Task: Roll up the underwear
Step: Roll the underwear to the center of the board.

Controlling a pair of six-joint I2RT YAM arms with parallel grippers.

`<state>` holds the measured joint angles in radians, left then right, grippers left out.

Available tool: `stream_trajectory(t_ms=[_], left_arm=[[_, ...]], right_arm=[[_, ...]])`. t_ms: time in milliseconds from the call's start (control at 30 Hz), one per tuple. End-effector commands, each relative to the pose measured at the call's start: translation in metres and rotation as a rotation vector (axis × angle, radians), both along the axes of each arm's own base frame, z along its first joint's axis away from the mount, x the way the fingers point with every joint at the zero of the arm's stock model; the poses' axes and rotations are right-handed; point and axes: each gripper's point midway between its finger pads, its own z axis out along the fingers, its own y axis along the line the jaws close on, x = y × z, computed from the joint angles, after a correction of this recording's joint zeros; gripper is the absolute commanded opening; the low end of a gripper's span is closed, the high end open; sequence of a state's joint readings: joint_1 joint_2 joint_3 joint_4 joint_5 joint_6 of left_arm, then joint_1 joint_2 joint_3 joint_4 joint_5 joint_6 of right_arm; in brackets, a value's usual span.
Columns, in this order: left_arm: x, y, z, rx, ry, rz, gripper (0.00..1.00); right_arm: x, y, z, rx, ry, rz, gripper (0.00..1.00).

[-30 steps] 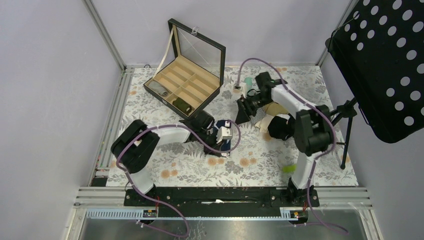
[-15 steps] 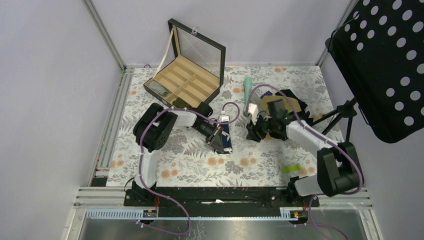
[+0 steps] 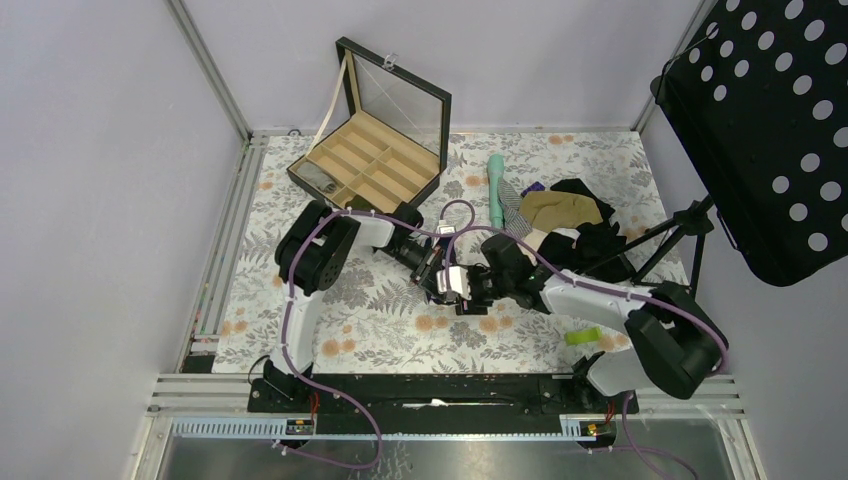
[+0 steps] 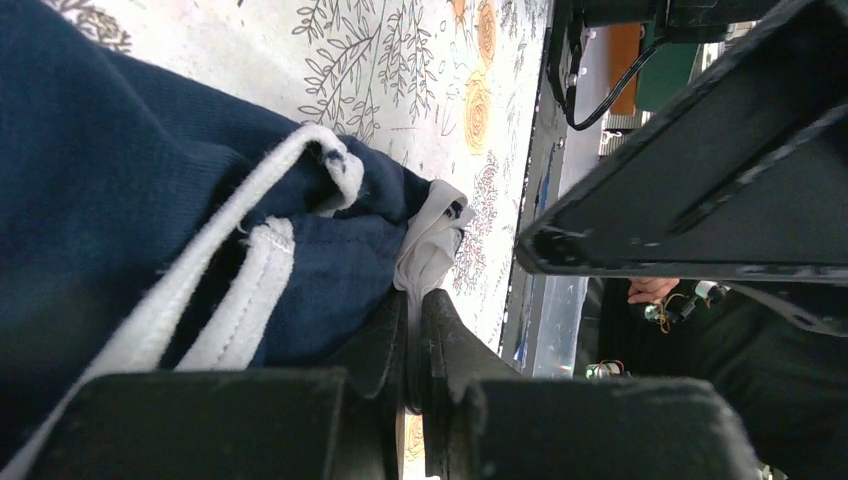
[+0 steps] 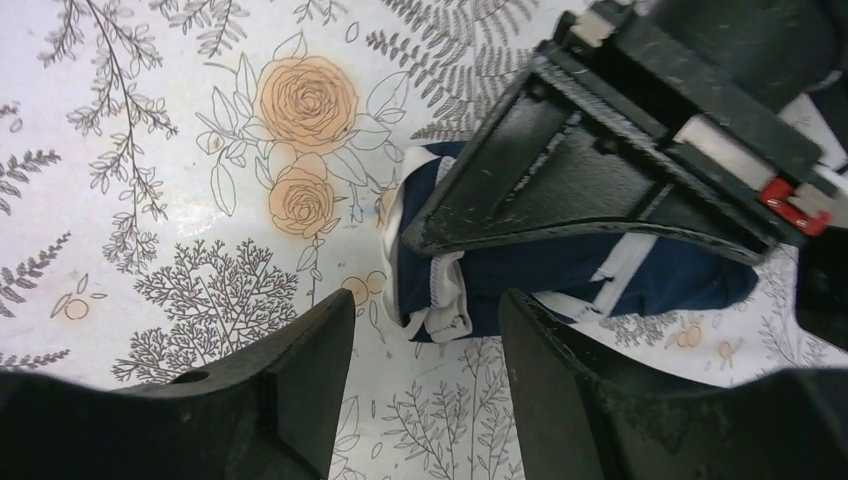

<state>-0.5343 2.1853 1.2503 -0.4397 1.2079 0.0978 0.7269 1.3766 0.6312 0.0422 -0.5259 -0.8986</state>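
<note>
Underwear (image 5: 500,272) bunched mid-table on floral cloth (image 5: 150,150), left gripper (image 4: 412,310) jaws clamped tight on its fold. Right gripper (image 5: 425,310) jaws spread apart, empty, above white-edged end. Best: lower right, tuck end under, left pinch firm for tight roll

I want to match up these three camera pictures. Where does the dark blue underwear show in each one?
Top view: table centre, mostly hidden where left gripper meets right gripper.
Left wrist: underwear fills the left half.
Right wrist: centre-right, under the left gripper's finger.
Shared landmark: orange roses on the tablecloth.
</note>
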Motion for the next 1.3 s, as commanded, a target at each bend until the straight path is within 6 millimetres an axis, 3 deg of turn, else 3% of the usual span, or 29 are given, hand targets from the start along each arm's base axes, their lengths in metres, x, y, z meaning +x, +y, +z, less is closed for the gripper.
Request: stream_trajectory(t_ms=[0,267,367,467,567,633,700,800,967,1067,1267], left_arm=[[0.025,0.010,-0.041,0.107,-0.131,0.034,0.00],[0.026,0.011,-0.040,0.114,-0.121,0.046,0.00],[0.026,0.011,-0.039,0.114,-0.120,0.048,0.00],[0.027,0.012,-0.040,0.116,-0.117,0.052,0.00],[0.031,0.012,-0.037,0.115,-0.125,0.061,0.00],[0.039,0.014,-0.030,0.118,-0.143,0.079,0.08],[0.051,0.018,-0.016,0.116,-0.183,0.110,0.20],[0.078,0.032,0.020,0.108,-0.306,0.184,0.33],[0.116,0.086,0.081,0.128,-0.502,0.379,0.39],[0.117,0.116,0.101,0.183,-0.628,0.461,0.42],[0.106,0.155,0.150,0.241,-1.018,0.607,0.46]], right_arm=[[0.009,0.014,-0.002,-0.003,-0.085,0.070,0.62],[0.011,0.023,-0.023,-0.044,-0.105,0.112,0.59],[0.010,0.028,-0.029,-0.060,-0.109,0.138,0.53],[0.009,0.029,-0.036,-0.082,-0.104,0.152,0.39],[0.005,0.023,-0.046,-0.136,-0.073,0.177,0.12],[-0.002,0.018,-0.050,-0.166,-0.034,0.197,0.04],[-0.013,0.014,-0.051,-0.191,0.037,0.210,0.01],[-0.018,0.013,-0.047,-0.212,0.156,0.178,0.00],[-0.019,0.021,-0.035,-0.218,0.412,0.144,0.00],[-0.018,0.025,-0.032,-0.230,0.583,0.127,0.00],[-0.010,0.032,-0.034,-0.270,0.924,0.031,0.00]])
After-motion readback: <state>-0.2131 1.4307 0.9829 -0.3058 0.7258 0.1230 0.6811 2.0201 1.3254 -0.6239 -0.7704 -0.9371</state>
